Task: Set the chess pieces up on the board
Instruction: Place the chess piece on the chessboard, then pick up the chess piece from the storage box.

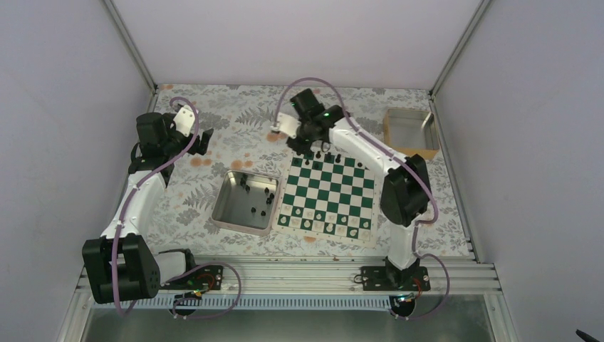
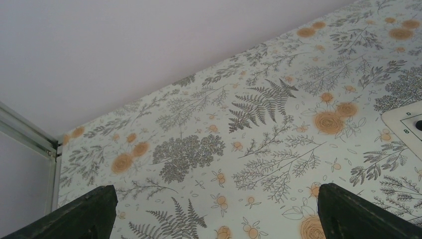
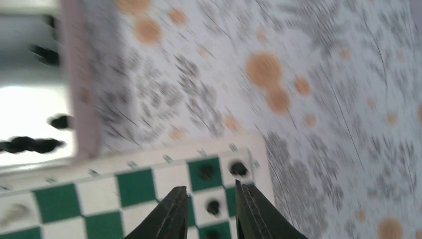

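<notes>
The right gripper (image 3: 209, 188) hangs over the far left corner of the board (image 1: 335, 187), its jaws narrowly apart and holding nothing. Black chess pieces (image 3: 213, 206) stand under it. More lie in the metal tray (image 1: 226, 187) on the left. The left gripper (image 2: 215, 187) is wide and empty.

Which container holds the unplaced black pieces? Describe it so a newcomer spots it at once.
Start at the big green-and-white board. The square metal tray lies just off its left edge, with black pieces scattered inside. Unlike the brown-walled box at the far right, it is shiny silver.
</notes>
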Tool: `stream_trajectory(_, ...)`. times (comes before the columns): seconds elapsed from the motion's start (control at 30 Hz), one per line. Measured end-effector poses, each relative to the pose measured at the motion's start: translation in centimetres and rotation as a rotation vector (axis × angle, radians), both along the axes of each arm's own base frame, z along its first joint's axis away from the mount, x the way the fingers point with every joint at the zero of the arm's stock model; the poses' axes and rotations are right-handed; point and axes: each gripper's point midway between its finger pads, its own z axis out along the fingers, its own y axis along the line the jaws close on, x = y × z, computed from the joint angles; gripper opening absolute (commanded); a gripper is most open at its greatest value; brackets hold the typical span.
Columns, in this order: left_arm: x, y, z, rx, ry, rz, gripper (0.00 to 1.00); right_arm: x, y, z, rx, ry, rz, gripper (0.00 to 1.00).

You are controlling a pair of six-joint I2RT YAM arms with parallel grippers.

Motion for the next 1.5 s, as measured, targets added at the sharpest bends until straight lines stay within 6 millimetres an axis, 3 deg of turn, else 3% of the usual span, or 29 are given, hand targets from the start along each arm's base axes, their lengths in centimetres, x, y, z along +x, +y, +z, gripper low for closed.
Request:
stream_trajectory(0.17,0.0,0.0,0.0,0.002,0.0,-0.001,1.0,-4.6,7.3,0.8,0.035,0.009,0.177,0.27)
stream_trajectory(0.27,0.0,0.0,0.0,0.002,0.0,-0.001,1.0,-7.8,10.8,-0.7,0.049,0.063,0.279,0.27)
stream_trajectory(0.37,0.0,0.0,0.0,0.002,0.0,-0.001,1.0,-10.0,12.7,-3.5,0.028,0.128,0.339,0.27)
stream_trajectory(0.53,0.0,0.0,0.0,0.003,-0.001,-0.001,1.0,-11.9,13.8,-8.2,-0.028,0.211,0.378,0.3)
stream_trajectory(0.63,0.0,0.0,0.0,0.002,-0.001,-0.001,1.0,-12.2,14.0,-9.6,-0.043,0.23,0.385,0.3)
stream_trajectory(0.93,-0.1,0.0,0.1,0.003,-0.004,-0.001,1.0,-11.3,15.2,-8.9,-0.006,0.192,0.39,0.31)
stream_trajectory(1.5,-0.1,0.0,0.4,0.004,-0.011,-0.001,1.0,-10.6,16.0,-9.8,-0.029,0.146,0.389,0.31)
